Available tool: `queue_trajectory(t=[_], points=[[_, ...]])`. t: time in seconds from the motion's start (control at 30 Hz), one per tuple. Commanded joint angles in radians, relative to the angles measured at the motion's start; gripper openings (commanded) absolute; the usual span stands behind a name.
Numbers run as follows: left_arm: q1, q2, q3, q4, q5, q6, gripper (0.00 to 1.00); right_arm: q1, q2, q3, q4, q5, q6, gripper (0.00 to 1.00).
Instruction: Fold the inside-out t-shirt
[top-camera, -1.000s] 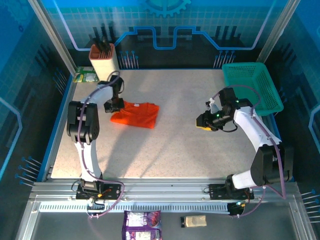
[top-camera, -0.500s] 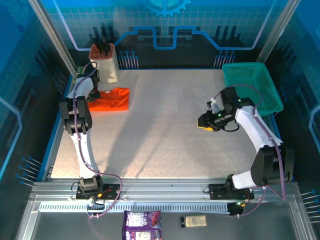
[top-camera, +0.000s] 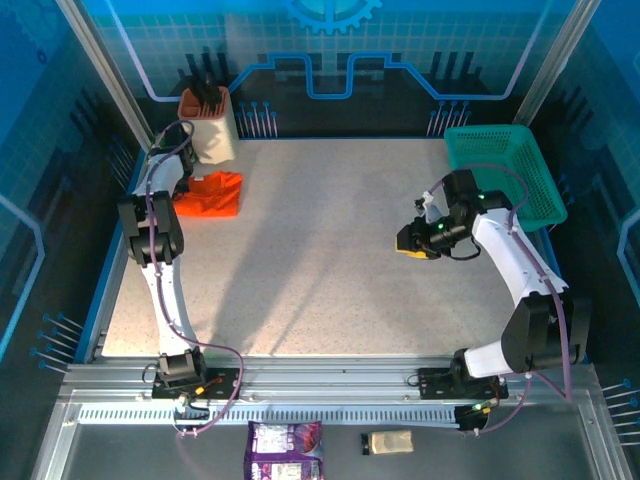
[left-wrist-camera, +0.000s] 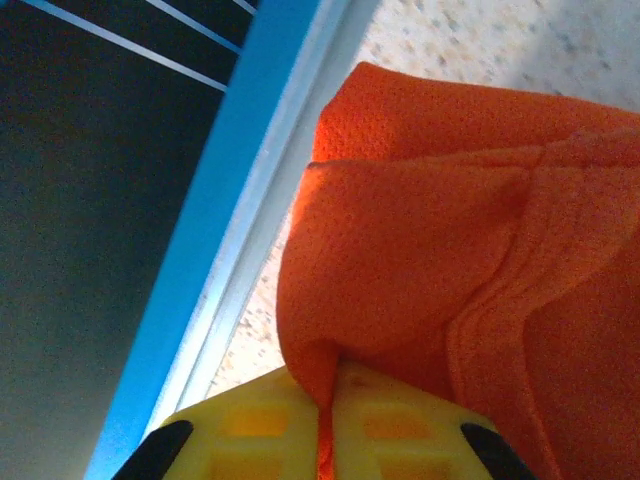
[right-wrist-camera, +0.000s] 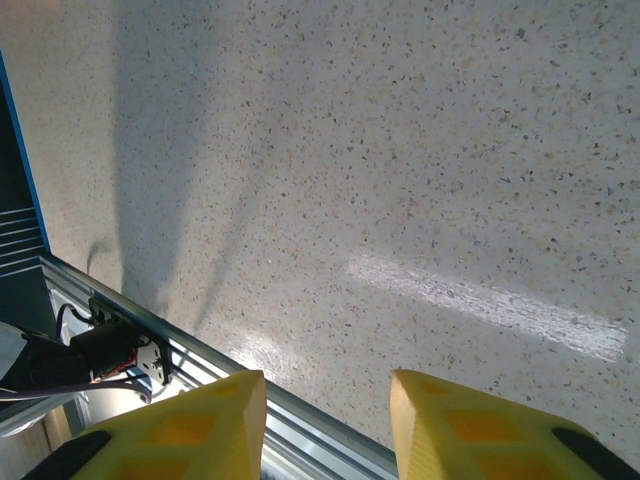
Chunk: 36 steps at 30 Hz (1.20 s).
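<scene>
Now | left end effector (left-wrist-camera: 325, 425) pinched shut on a fold of the inside-out t-shirt (top-camera: 212, 195) | cloth trailing to its right, long axis across the worktop (top-camera: 320, 260) | right end effector (right-wrist-camera: 328, 410) part-open, empty, well apart | versus a second ago: dragged left against the blue rim (left-wrist-camera: 230, 200), bunched tighter

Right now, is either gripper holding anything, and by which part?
The left gripper pinches a folded edge of the t-shirt; the right gripper is open, holding nothing.
</scene>
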Motion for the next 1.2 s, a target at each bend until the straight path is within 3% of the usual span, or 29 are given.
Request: queue_trajectory(t=[0.0, 0.17, 0.37, 0.53, 0.67, 0.77, 0.87, 0.93, 1.03, 1.17], points=[[0.019, 0.014, 0.024, 0.067, -0.078, 0.037, 0.1, -0.016, -0.005, 0.029, -0.039, 0.006, -0.012, 0.39], [0.014, -0.004, 0.012, 0.082, -0.047, 0.034, 0.15, -0.016, 0.003, 0.018, -0.028, 0.007, -0.016, 0.38], [-0.001, -0.1, -0.055, 0.108, 0.027, 0.015, 0.48, -0.015, -0.016, 0.002, 0.045, 0.046, 0.007, 0.39], [-0.03, -0.172, -0.059, 0.092, 0.032, 0.009, 0.58, -0.018, -0.045, -0.024, 0.135, 0.128, 0.007, 0.4], [-0.064, -0.274, -0.133, 0.111, 0.05, -0.005, 0.64, -0.023, -0.061, -0.063, 0.252, 0.193, 0.02, 0.52], [-0.105, -0.354, -0.202, 0.128, 0.081, -0.031, 0.88, -0.025, -0.068, -0.088, 0.338, 0.286, 0.023, 0.64], [-0.145, -0.429, -0.277, 0.127, 0.092, -0.066, 0.94, -0.035, -0.07, -0.126, 0.425, 0.413, 0.024, 0.81], [-0.15, -0.509, -0.386, 0.147, 0.195, -0.133, 0.98, -0.039, -0.063, -0.158, 0.487, 0.492, 0.019, 1.0], [-0.154, -0.652, -0.609, 0.244, 0.309, -0.203, 0.99, -0.051, -0.037, -0.196, 0.571, 0.587, 0.016, 1.0], [-0.157, -0.845, -0.9, 0.416, 0.356, -0.244, 0.99, -0.069, -0.005, -0.259, 0.708, 0.773, 0.008, 1.0]])
